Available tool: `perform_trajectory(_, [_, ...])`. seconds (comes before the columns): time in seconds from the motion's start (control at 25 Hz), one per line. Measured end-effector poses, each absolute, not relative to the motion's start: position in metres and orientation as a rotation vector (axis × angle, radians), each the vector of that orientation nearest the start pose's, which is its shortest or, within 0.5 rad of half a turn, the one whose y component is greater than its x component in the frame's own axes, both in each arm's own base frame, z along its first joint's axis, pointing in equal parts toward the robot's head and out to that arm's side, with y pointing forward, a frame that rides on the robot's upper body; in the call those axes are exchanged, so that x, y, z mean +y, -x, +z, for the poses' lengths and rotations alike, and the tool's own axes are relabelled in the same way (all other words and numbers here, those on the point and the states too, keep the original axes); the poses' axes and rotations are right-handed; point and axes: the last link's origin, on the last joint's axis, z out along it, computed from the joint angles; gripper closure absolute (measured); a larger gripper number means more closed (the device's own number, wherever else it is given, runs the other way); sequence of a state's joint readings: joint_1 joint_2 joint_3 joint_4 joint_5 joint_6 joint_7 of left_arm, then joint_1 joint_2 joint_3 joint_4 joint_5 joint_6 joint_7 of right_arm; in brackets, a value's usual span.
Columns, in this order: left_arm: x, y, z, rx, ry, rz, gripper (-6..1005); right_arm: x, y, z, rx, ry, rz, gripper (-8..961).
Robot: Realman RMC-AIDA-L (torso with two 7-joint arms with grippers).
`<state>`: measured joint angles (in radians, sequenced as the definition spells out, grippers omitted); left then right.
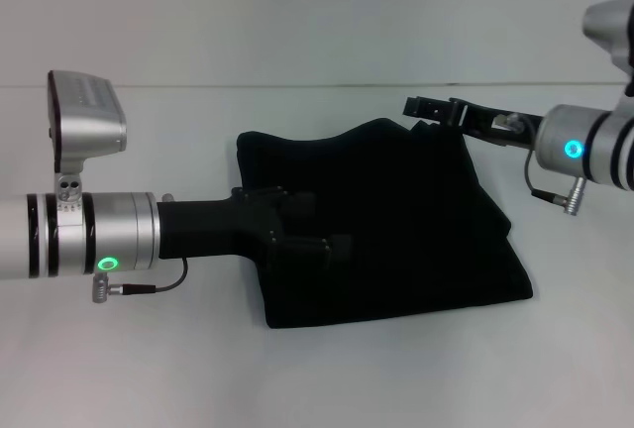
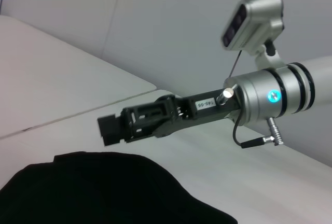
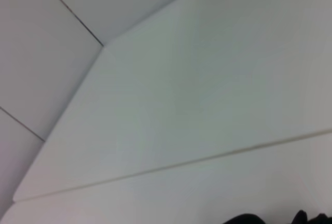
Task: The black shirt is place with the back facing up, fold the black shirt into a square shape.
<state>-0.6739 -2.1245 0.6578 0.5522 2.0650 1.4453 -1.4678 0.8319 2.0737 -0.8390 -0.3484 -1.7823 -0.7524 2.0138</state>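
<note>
The black shirt [image 1: 396,230] lies folded into a compact, roughly four-sided bundle on the white table [image 1: 149,369], about mid-table and a touch toward the right side. Its far edge bulges in two soft humps, while its near edge runs fairly straight. The fold looks layered, with a thicker lip along the right-hand side.

Over to the left gripper [image 1: 317,222]: it reaches in level from the table's left edge, forearm horizontal, its black fingers [image 1: 332,243] lying over the shirt's left portion. Black on black here, but those fingers are spread, not pinching cloth. The silver wrist behind it shows a green ring light, and its camera block stands up above the arm.

Now the right gripper [image 1: 421,107]: it comes in from the table's right side, arm angled down and inward, and sits raised beside the shirt's far right corner. In the left wrist view, the right gripper [image 2: 111,128] hangs clear above the dark cloth [image 2: 114,190] with table showing between them, its fingers open, holding nothing.

The right wrist view gives mostly bare table [image 3: 197,105], with only a sliver of black at the frame's edge.
</note>
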Motion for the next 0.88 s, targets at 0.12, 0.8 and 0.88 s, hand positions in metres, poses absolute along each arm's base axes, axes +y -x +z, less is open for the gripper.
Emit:
perform_trajectory(0.12, [0.356,0.226,-0.038,-0.747,2.755,-0.711,118,0.444,-0.236,-0.036,1.477,2.008,0.713,206])
perform_trajectory(0.8, [0.355,0.226,-0.040,-0.773,2.760,-0.708,123,0.442,-0.247,-0.037,1.616,1.955,0.638,434])
perform_trajectory(0.88, [0.355,0.226,-0.040,-0.772,2.760,-0.706,123,0.442,-0.245,-0.039,1.618,1.957,0.636,477])
